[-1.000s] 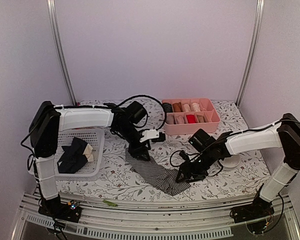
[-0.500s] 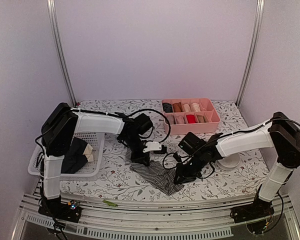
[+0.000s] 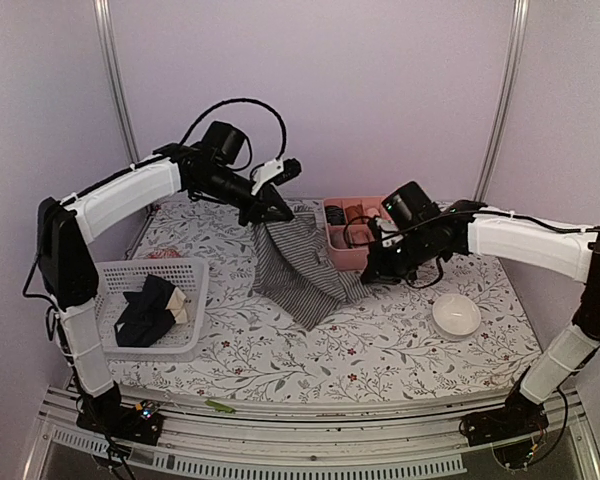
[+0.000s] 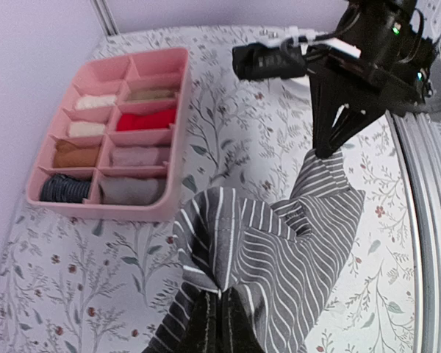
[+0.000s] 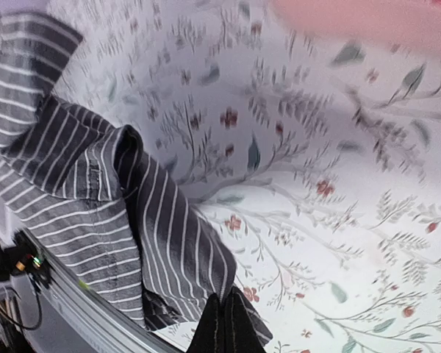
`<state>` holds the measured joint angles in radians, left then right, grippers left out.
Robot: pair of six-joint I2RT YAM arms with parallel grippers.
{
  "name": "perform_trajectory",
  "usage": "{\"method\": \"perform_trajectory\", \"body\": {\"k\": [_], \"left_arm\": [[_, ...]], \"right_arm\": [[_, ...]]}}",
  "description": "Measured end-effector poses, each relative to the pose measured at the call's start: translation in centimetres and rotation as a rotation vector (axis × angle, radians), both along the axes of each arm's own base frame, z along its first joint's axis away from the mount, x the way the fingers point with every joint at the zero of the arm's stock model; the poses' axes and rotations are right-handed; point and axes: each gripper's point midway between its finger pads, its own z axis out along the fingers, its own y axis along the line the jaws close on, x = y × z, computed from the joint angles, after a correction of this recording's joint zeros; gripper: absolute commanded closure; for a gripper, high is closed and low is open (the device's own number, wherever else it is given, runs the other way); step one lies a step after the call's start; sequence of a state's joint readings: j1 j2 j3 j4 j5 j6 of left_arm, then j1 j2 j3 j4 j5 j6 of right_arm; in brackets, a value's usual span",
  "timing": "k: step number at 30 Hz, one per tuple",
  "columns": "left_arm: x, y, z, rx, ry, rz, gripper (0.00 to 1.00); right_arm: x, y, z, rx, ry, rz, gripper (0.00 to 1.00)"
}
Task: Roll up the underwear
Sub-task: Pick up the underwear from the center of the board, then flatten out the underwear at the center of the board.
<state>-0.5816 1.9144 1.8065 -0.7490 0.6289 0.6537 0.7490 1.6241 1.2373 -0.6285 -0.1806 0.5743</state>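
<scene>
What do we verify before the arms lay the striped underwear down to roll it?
1. Left gripper shut on the striped underwear: ok.
2. Right gripper shut on another edge of it: ok.
3. Cloth spread flat between the two grips: not ok, it sags in folds.
4. Lowest corner of the cloth off the table: cannot tell.
5. Cloth apart from the pink tray: cannot tell, they overlap in the top view.
</scene>
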Motion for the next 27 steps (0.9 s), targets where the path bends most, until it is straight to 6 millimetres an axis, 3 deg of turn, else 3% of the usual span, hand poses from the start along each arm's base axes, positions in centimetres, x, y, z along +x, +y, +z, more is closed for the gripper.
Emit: {"method": "perform_trajectory", "body": {"k": [3,6,7,9,10,11,12,13,14,15,16,17,19,23,27], "left_arm": [[1.8,0.8,4.0,-0.08,-0.061,0.017,1.0],[1.4,1.0,6.2,-0.126,-0.098,-0.012,1.0],[0.6,1.0,6.7,-0.141,-0.106,-0.036,0.96],[-1.9,1.6,6.7,-0.156,-0.122,-0.101,0.69],[-3.2,2.0,6.2,-0.154,-0.126,-0.13,0.55],[-4.9,2.6,5.3,-0.143,-0.127,-0.158,0.46],[-6.9,3.4,3.9,-0.123,-0.112,-0.184,0.38],[-8.7,4.0,2.5,-0.101,-0.094,-0.206,0.21],[-10.7,4.7,0.5,-0.073,-0.064,-0.229,0.07],[-11.9,5.3,-0.8,-0.051,-0.043,-0.246,0.04],[-13.4,5.9,-2.6,-0.025,-0.006,-0.257,0.04],[-14.3,6.5,-3.7,-0.009,0.017,-0.26,0.04],[-15.7,7.7,-5.7,0.028,0.046,-0.258,0.04],[-16.5,8.8,-7.1,0.063,0.037,-0.229,0.06],[-14.5,8.1,-7.8,0.101,-0.007,-0.183,0.19]], "right_arm": [[3.4,-2.0,6.0,0.076,-0.134,-0.068,1.0],[4.4,-3.0,10.6,0.132,-0.233,-0.08,1.0],[4.0,-3.0,11.8,0.153,-0.255,-0.066,1.0],[2.8,-2.8,12.4,0.187,-0.254,-0.027,1.0],[1.3,-2.6,11.8,0.214,-0.226,0.011,0.91],[-0.2,-2.7,10.4,0.222,-0.185,0.041,0.62],[-1.8,-2.8,8.8,0.229,-0.127,0.067,0.47],[-3.8,-3.0,6.3,0.215,-0.054,0.098,0.32],[-6.0,-3.5,3.4,0.182,0.031,0.121,0.22],[-8.2,-4.3,0.4,0.135,0.118,0.137,0.17],[-10.3,-5.5,-2.1,0.08,0.2,0.139,0.16],[-11.6,-6.4,-3.4,0.043,0.251,0.137,0.17],[-13.2,-8.1,-4.4,-0.016,0.306,0.115,0.21],[-11.3,-7.2,-1.8,0.042,0.221,0.098,0.34],[-8.8,-4.6,-2.3,0.055,0.214,0.121,0.46]]}}
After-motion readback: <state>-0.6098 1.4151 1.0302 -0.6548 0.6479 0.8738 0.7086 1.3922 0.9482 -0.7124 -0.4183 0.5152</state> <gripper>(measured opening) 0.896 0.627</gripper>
